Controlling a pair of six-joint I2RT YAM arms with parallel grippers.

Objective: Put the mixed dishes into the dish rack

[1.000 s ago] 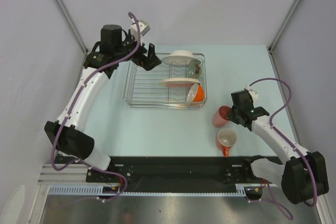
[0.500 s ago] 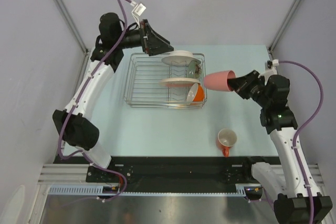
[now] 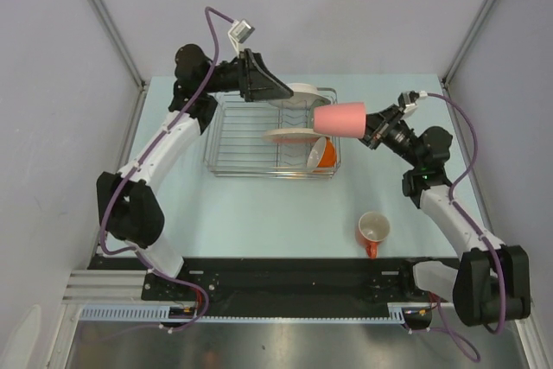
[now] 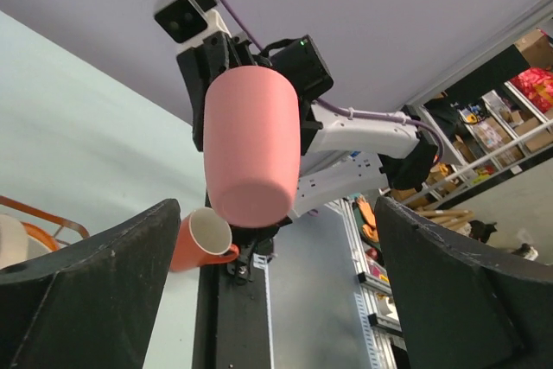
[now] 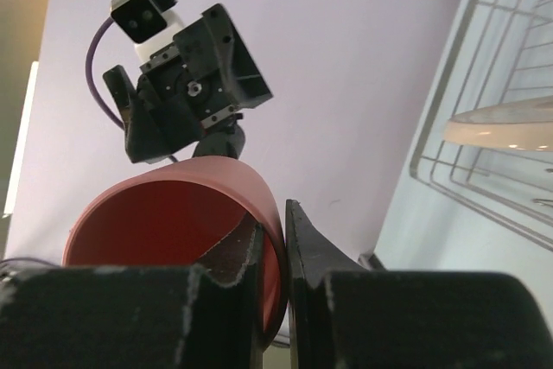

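Observation:
The pink cup (image 3: 340, 118) hangs on its side in the air over the right end of the wire dish rack (image 3: 240, 139). My right gripper (image 3: 370, 127) is shut on the cup's rim; in the right wrist view one finger is inside the pink cup (image 5: 155, 222) and one outside. The rack holds a white ruffled-rim plate (image 3: 301, 92), a cream plate (image 3: 289, 136) and a white-and-orange bowl (image 3: 327, 155). The orange mug (image 3: 373, 231) stands on the table, also in the left wrist view (image 4: 200, 239). My left gripper (image 3: 278, 91) is open and empty over the rack's back edge, facing the cup (image 4: 251, 144).
The rack's left half holds only bare wires and prongs. The light blue table (image 3: 259, 213) runs to a black rail at the near edge. Grey walls close in the sides and back. The rack's corner (image 5: 484, 84) and cream plate (image 5: 505, 123) show in the right wrist view.
My right gripper has lifted the pink cup off the table and carried it left toward the rack. My left gripper has swung right over the rack's back edge.

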